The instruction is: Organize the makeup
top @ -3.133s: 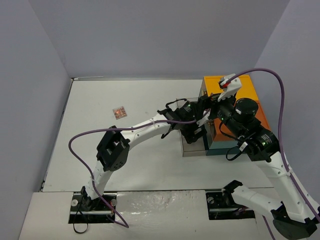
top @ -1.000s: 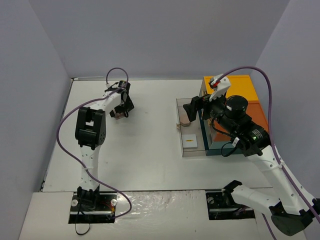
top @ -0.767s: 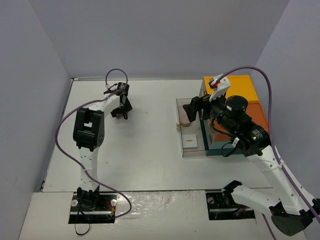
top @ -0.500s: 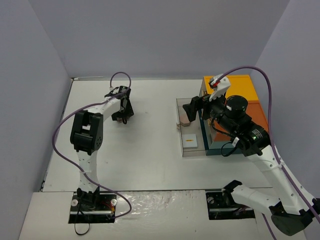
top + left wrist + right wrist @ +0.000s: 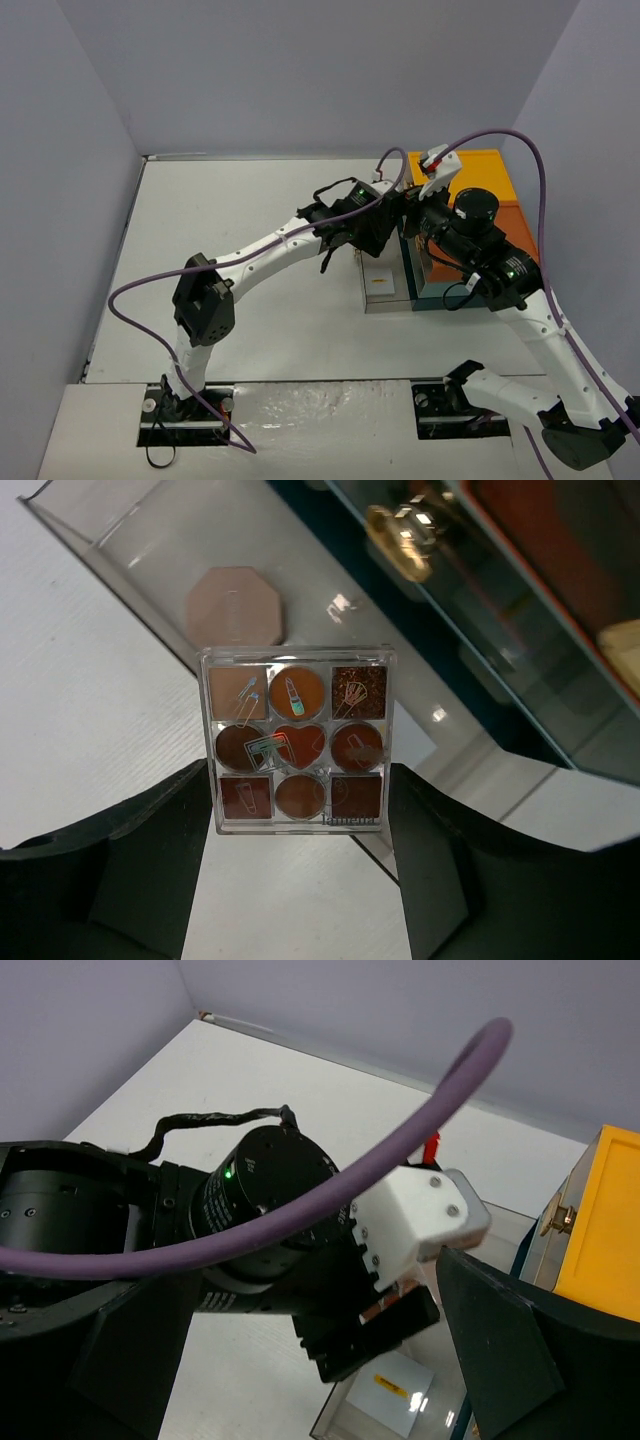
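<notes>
Left gripper (image 5: 296,780) was clamped on the palette (image 5: 296,738), its dark fingers (image 5: 160,830) pressing the clear case's two side edges, and we had it hanging face-up, roughly level, over the clear tray (image 5: 120,530) that sat against the orange and teal box (image 5: 487,180). In the wrist view an octagonal peach compact (image 5: 236,605) lay on the tray floor just past the palette's far edge; from above, a white card (image 5: 380,284) lay at the tray's near end. We judged the step to be setting the palette down in the tray, and doing it well meant lowering it flat onto the bare floor between compact and card, well off the tray wall and the box's gold latch (image 5: 400,540), and letting go only once it rested. Our right gripper (image 5: 305,1300) stood spread wide with nothing in it, close above the left wrist, so we reckoned it should hold back.
</notes>
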`<action>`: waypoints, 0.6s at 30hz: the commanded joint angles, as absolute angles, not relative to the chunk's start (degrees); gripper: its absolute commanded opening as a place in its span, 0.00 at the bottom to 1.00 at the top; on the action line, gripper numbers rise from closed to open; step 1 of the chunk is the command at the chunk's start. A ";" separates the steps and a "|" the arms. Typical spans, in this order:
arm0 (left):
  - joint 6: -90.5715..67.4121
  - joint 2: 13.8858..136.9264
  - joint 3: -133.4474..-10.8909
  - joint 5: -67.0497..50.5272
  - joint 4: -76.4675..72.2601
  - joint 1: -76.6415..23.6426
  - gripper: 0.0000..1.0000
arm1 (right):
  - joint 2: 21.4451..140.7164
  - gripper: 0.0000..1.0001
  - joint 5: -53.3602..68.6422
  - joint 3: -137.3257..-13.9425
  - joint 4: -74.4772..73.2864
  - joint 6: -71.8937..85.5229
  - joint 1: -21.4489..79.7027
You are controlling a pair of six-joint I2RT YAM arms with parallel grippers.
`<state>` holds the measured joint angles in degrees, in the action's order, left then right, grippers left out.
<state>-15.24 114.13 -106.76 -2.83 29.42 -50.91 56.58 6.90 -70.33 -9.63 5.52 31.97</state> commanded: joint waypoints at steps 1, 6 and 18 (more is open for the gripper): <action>-9.61 116.30 -112.69 -5.30 31.74 -51.26 0.11 | 56.51 1.00 7.82 -73.04 -4.40 5.80 32.26; -3.07 118.70 -114.20 -10.45 32.07 -53.69 0.15 | 56.43 1.00 7.67 -72.75 -4.39 5.80 32.28; 4.41 119.63 -113.87 -11.39 30.42 -55.11 0.68 | 56.61 1.00 7.57 -73.45 -4.50 6.16 32.34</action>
<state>0.60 122.10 -111.68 -12.11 32.90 -54.23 56.55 6.95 -70.53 -10.61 5.52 31.97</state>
